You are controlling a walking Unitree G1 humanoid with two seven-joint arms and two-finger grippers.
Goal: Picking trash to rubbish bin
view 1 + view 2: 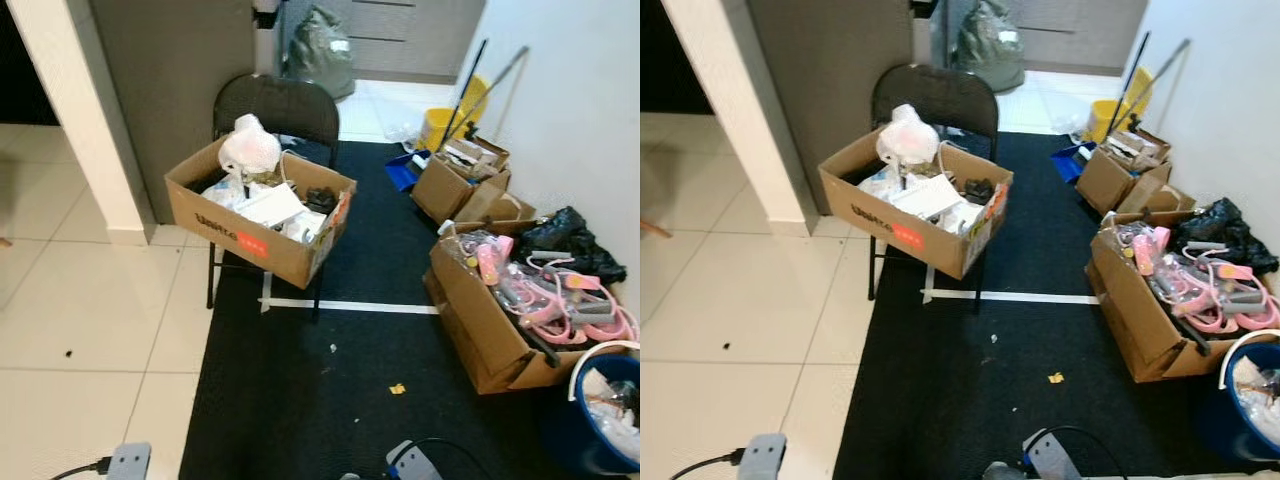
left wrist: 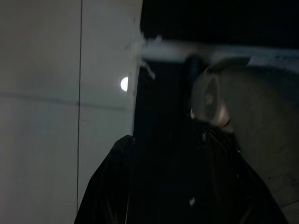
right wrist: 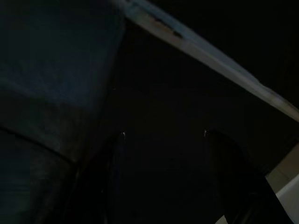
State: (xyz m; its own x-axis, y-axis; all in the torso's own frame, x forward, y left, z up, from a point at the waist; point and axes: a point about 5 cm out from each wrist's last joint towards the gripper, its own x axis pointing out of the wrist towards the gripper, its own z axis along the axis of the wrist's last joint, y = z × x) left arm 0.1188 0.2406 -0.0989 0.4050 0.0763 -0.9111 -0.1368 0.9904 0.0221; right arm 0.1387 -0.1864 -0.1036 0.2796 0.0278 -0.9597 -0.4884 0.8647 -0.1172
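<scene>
A small yellow scrap of trash [image 1: 397, 388] lies on the black mat [image 1: 300, 400], with a tiny white bit [image 1: 333, 348] a little farther off. The blue rubbish bin [image 1: 575, 430], lined in white and holding rubbish, stands at the near right. Both arms hang low at the bottom of the head views, left wrist [image 1: 128, 460] over the tiles and right wrist [image 1: 410, 462] over the mat. In the dark left wrist view my left gripper [image 2: 166, 140] has its fingers apart and empty. My right gripper [image 3: 163, 135] is likewise open with nothing between its fingers.
A black folding chair [image 1: 280, 110] carries an open cardboard box [image 1: 250, 235] of clutter. More cardboard boxes [image 1: 490, 320] line the right wall, with a yellow mop bucket [image 1: 440, 125] behind. A white tape line [image 1: 350, 306] crosses the mat. Pale tiles [image 1: 90, 320] lie to the left.
</scene>
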